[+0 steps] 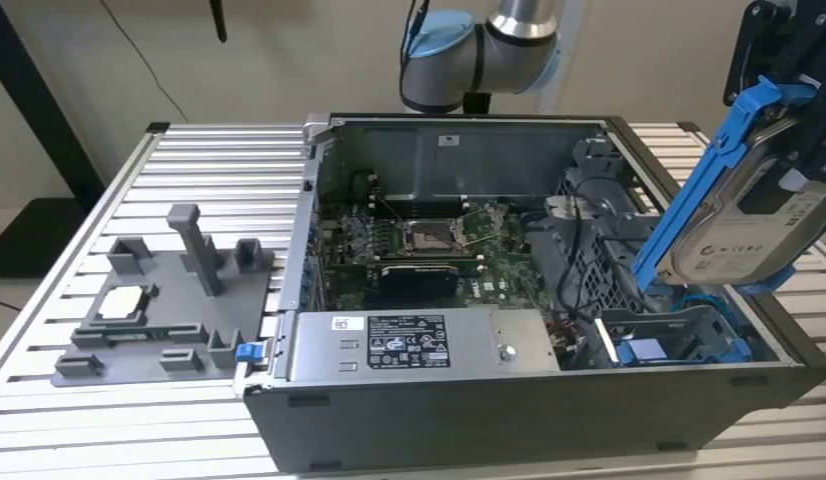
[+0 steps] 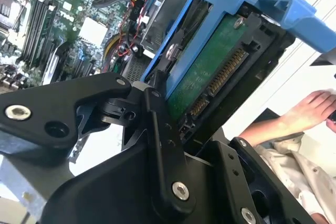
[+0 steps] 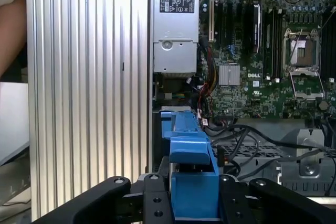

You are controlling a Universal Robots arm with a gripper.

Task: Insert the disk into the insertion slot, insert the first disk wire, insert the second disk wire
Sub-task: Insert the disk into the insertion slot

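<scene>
My pincer (image 3: 194,203) is clamped on the disk (image 1: 740,215), one finger on each side of its blue frame, as the first wrist view shows. I hold it by its upper end, up in the air over the near corner of the case (image 1: 520,440) on the exterior view's right.

The disk is not in the slot (image 1: 667,335). Its long axis stands about upright: the held end is high, and the free end points down, just above the open mouth of the slot. So the slot lies below my pincer, straight off the low end of the disk. I judge that the disk roughly matches the slot's own line.

In the second wrist view the disk's green underside and its connector edge face my wrist. Black cables (image 3: 252,135) lie loose beside the slot, next to the motherboard (image 1: 427,235). I cannot tell which of them are the disk wires, and none is joined to the disk. A person's hand (image 2: 315,108) rests beyond the case, well apart from my pincer
</scene>
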